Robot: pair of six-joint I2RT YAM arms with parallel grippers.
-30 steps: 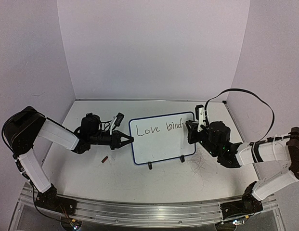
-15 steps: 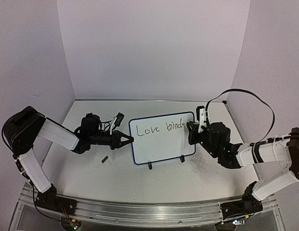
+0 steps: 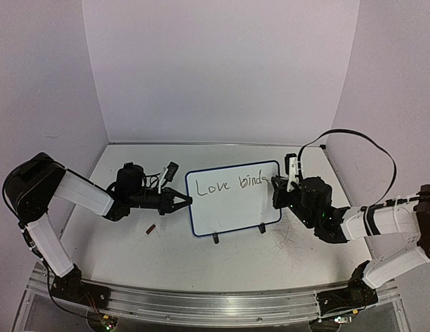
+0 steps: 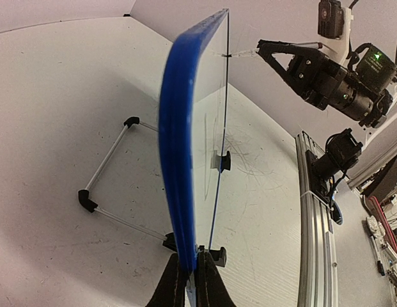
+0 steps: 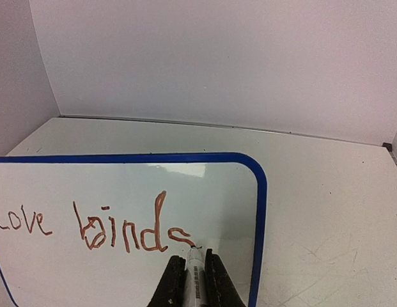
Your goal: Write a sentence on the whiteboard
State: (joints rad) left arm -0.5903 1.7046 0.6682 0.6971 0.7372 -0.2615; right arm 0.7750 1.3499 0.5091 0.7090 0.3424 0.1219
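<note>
While on the scuffed white table (image 3: 166,256) the blue-rimmed white rectangular whiteboard (image 3: 232,207) is stood upright, its left edge is pinched by the left gripper (image 4: 190,288) | pale-barrelled marker (image 5: 194,265) is clamped in the right gripper (image 5: 193,281), tip at the last "s" | thin dark handwritten sentence (image 5: 121,230) reads "Love binds" | step judged: line one ending | next: tip to be lifted and set lower-left for "us all."

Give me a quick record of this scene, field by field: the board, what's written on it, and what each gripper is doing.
whiteboard: standing on edge on the table, blue rim
lettering: one line, reads "Love binds"
left gripper: shut on the whiteboard's left rim
right gripper: shut on the marker
marker tip: at the end of the final "s"
small dark object: lying on the table near the left gripper
</note>
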